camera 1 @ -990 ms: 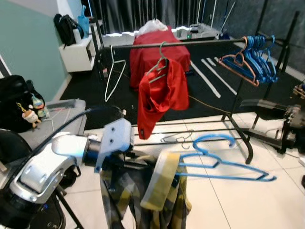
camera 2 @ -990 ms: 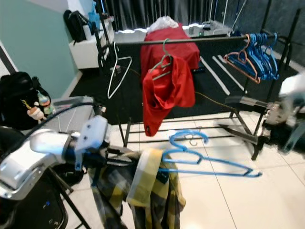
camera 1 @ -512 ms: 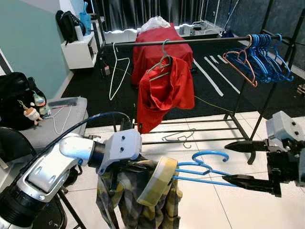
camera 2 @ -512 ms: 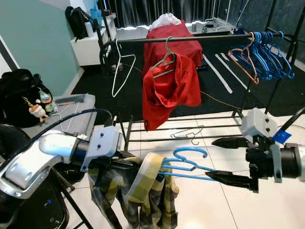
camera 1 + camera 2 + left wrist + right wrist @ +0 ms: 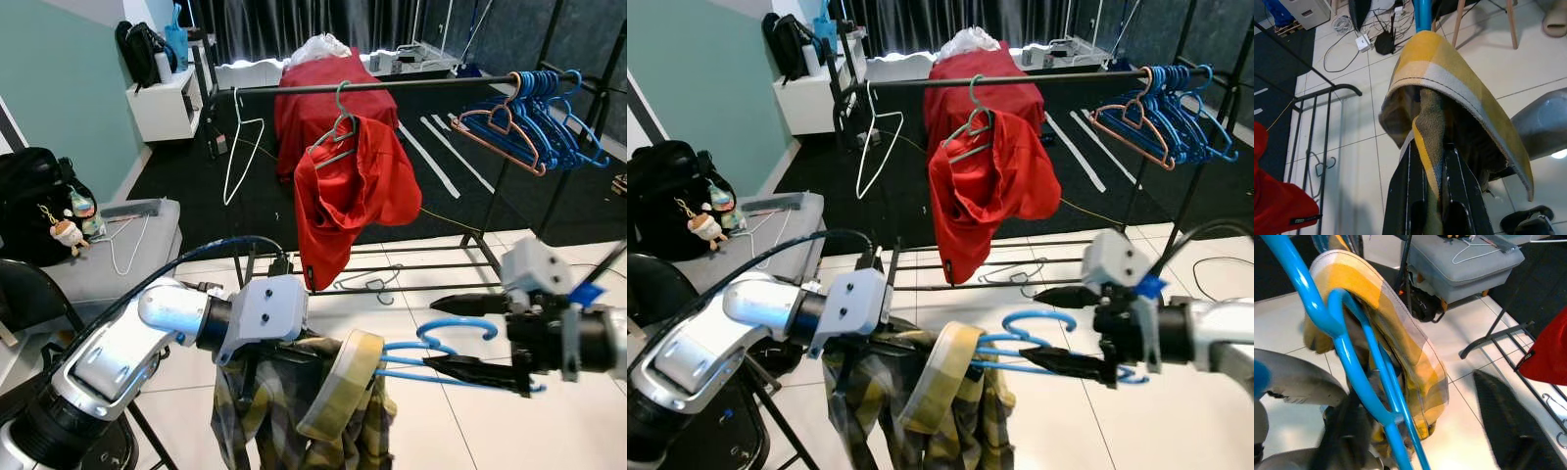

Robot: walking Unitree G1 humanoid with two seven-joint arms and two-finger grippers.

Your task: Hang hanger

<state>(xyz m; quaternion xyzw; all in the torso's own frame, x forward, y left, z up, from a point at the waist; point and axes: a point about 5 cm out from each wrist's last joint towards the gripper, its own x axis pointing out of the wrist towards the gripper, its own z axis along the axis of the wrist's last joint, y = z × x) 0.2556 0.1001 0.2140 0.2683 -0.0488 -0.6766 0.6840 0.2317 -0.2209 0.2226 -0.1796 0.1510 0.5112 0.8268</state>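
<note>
Blue hanger (image 5: pixel 431 345), R tool (image 5: pixel 468 337) spread, reaching

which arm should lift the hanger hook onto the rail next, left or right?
Right, probably. The right gripper is open around the blue hanger near its hook, on the rail side. The left gripper is shut on the plaid shirt.

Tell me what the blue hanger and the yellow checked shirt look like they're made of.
The blue hanger looks like glossy moulded plastic: smooth, uniform colour, light glints. The checked shirt looks like soft woven cloth, perhaps cotton flannel: matte, visible weave, stitched collar, limp folds.
</note>
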